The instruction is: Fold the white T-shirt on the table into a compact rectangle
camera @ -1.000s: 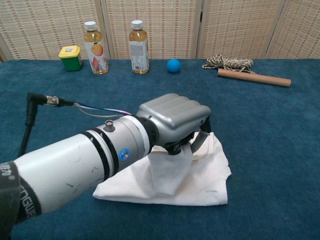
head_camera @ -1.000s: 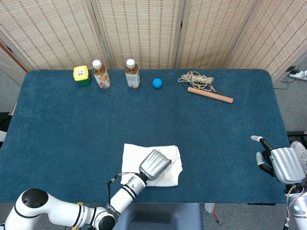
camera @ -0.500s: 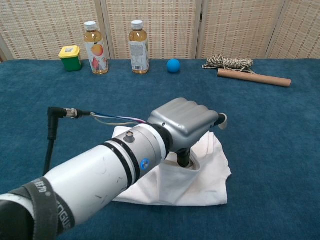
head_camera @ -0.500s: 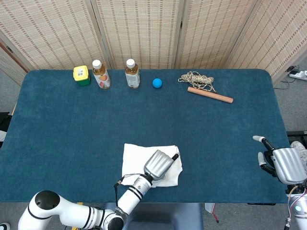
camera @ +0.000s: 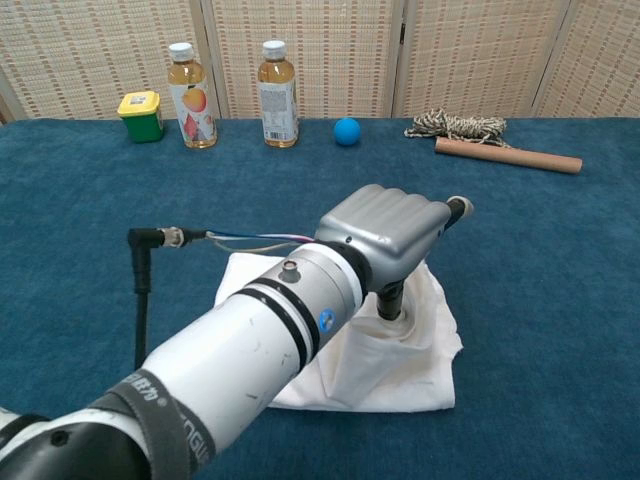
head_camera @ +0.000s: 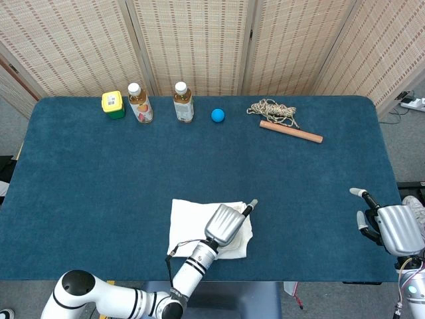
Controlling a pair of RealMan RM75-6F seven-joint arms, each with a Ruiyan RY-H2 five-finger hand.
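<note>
Along the table's far edge, from left to right, stand a small green jar with a yellow lid, a bottle of amber drink with a peach label, and a second amber bottle with a white label, each bottle capped in white. Next comes a small blue ball, then a loose coil of pale rope with a wooden rod lying just beside it, angled toward the right edge. The tabletop is covered in dark blue cloth.

Near the front edge, a little left of centre, lies the white T-shirt, already gathered into a rough, thick rectangle with uneven edges. The left hand sits over the shirt's right half, knuckles up, reached in from the front edge on its white forearm. In the chest view the left hand has its fingers curled under the palm, one dark digit pressing down into a fold of the T-shirt, while another sticks out to the right past the cloth. Whether it actually grips the fabric cannot be told.

At the front right corner, off the table's edge, the right hand hangs well apart from the shirt, holding nothing, fingers loosely spread.
</note>
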